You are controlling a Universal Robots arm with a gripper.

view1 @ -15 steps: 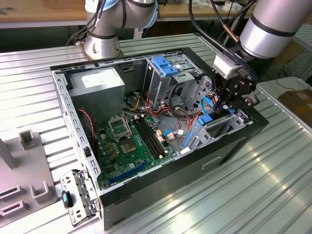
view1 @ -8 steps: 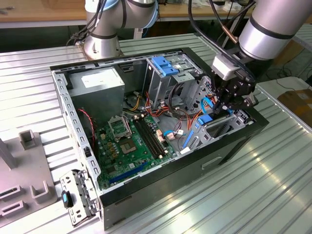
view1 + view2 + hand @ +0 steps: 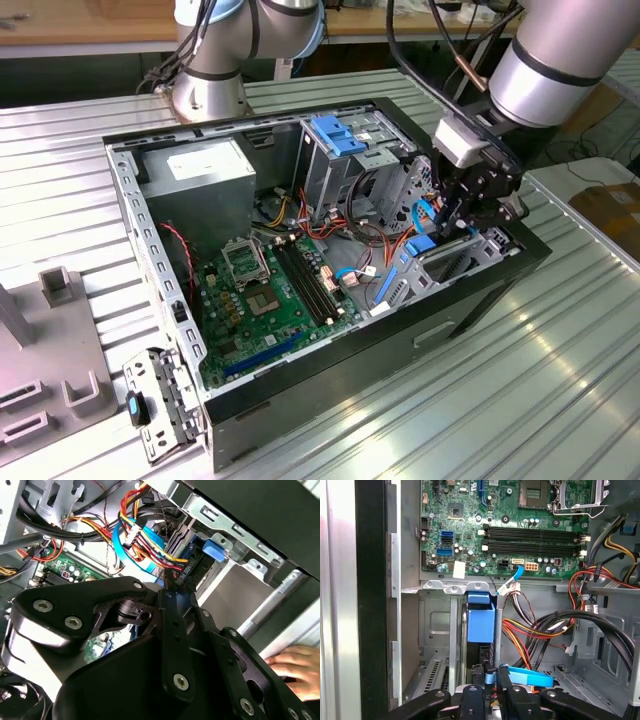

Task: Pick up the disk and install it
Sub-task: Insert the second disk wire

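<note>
The disk [image 3: 480, 622] stands on edge in the narrow drive bay at the front of the open computer case [image 3: 130, 200], its light-blue carrier facing the first wrist view. In the exterior view the disk's blue carrier [image 3: 422, 244] shows low in the bay on the case's right side. My gripper [image 3: 490, 676] reaches down into that bay, its black fingers [image 3: 476, 680] shut together on the disk's near end. The exterior view has the gripper [image 3: 447, 222] just above the bay. The second wrist view shows the gripper [image 3: 165, 587] closed beside blue plastic and bundled wires.
A green motherboard [image 3: 270, 290] lines the case floor, with a power supply [image 3: 205, 165] at the back. A grey upright drive cage with a blue latch [image 3: 335, 135] and loose coloured cables [image 3: 525, 630] crowd the bay. A hand [image 3: 295, 667] rests outside the case wall.
</note>
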